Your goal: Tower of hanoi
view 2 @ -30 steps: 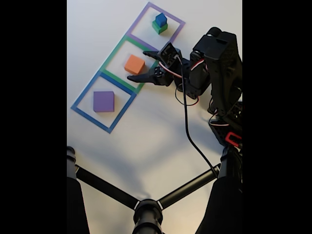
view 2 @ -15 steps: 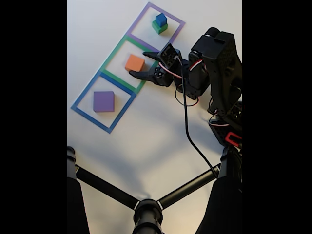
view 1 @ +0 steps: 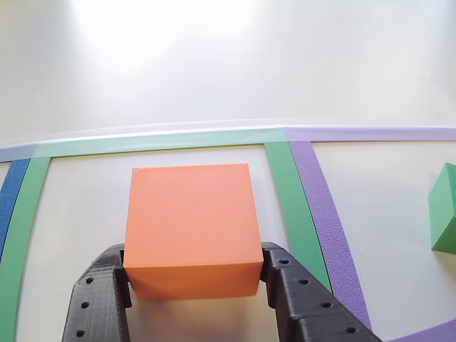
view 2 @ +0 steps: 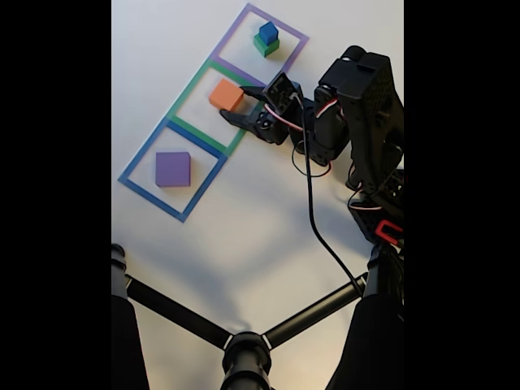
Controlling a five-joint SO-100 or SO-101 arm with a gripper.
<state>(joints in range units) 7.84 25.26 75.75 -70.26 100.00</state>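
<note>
Here, the claw (view 1: 192, 274) clamps one orange block (view 1: 191, 228), a black finger (view 1: 100, 299) pressed to each side near its bottom edge. The block is nearly cubic, with no clear long axis, and sits turned a little off square inside the green tape outline (view 2: 213, 106). In the fixed view, four blocks show: the orange one (view 2: 227, 95), one blue (view 2: 268, 32) stacked on one green (view 2: 264, 47) inside the purple outline (view 2: 262, 42), and one flat purple (view 2: 172, 169) inside the blue outline (view 2: 172, 171). All lie on a white table (view 2: 244, 236).
</note>
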